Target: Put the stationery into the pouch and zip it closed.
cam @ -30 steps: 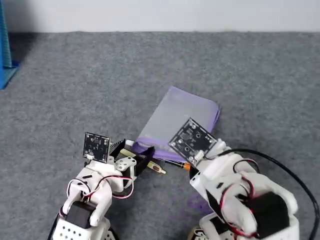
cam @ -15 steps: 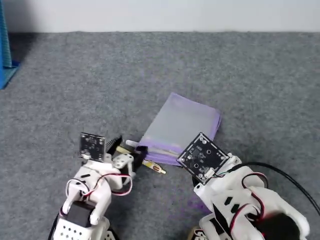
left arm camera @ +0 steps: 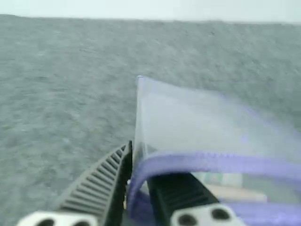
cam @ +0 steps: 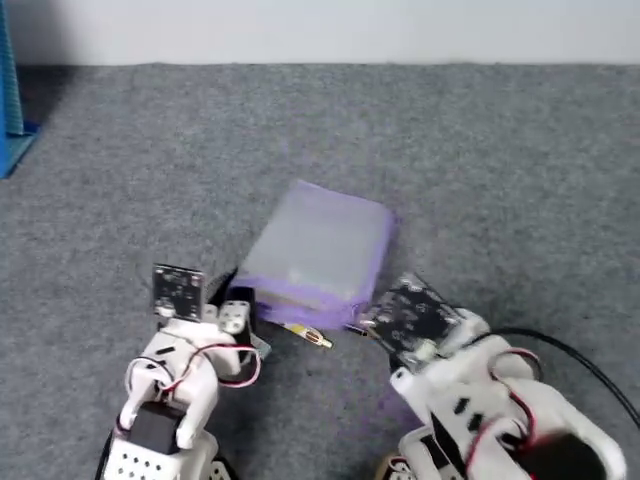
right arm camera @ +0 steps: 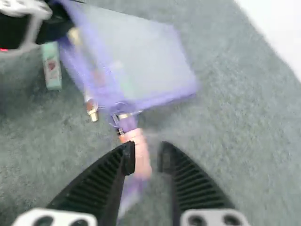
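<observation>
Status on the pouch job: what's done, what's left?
Done: nothing is inside yet; the items are still on the carpet under the pouch, seen through it. In hand: the left gripper clamps the pouch's edge, and the right gripper is at an orange thing by its mouth. Left: the items are still to go in, and the zip is not yet closed.

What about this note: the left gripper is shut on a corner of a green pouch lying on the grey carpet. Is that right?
Not quite: the pouch is translucent with purple trim, not green. The left wrist view shows this. One part stands: the left gripper is shut on a corner of the pouch, which is held up over the stationery on the grey carpet.
</observation>
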{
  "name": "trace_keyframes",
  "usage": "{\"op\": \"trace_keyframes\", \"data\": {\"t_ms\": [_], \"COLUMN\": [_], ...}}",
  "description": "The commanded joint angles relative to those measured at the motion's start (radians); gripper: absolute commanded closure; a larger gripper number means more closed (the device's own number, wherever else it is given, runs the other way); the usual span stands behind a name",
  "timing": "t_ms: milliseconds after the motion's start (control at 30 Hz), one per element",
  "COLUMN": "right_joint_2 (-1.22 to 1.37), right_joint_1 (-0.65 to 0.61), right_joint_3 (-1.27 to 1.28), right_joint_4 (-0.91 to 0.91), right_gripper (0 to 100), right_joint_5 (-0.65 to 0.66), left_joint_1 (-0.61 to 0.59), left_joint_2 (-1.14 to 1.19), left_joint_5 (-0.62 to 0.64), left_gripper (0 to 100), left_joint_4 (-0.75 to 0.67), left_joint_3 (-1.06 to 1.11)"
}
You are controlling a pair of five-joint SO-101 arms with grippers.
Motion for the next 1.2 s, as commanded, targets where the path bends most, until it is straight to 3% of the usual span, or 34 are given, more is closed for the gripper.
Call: {"op": "trace_keyframes", "data": {"t_ms": [0,200,400,667,1167], "right_joint_2": [0.007,0.096,0.371,0.733,1.221], "right_joint_1": [0.09,0.127,0.125,0.113,-0.11], "right_joint_3": [-0.005,-0.003,-0.003,-0.003,-0.006], "right_joint_4": [0.036,0.031,-0.035,-0.291,-0.737], "right_gripper": [78.1,77.5,77.5,77.5,77.5], "right_joint_5": [-0.012,-0.087,-0.124,-0.126,-0.124], "left_joint_1": [-0.083,-0.181,-0.333,-0.488,-0.667], "left_joint_2": [-0.012,-0.011,-0.006,-0.009,-0.011], "left_joint_5": [0.052,0.06,0.06,0.055,0.026], "left_gripper": [99,99,99,99,99], "left_joint_4": [0.103,0.333,0.459,0.526,0.557], "left_joint_3": [-0.182,-0.39,-0.516,-0.533,-0.527]}}
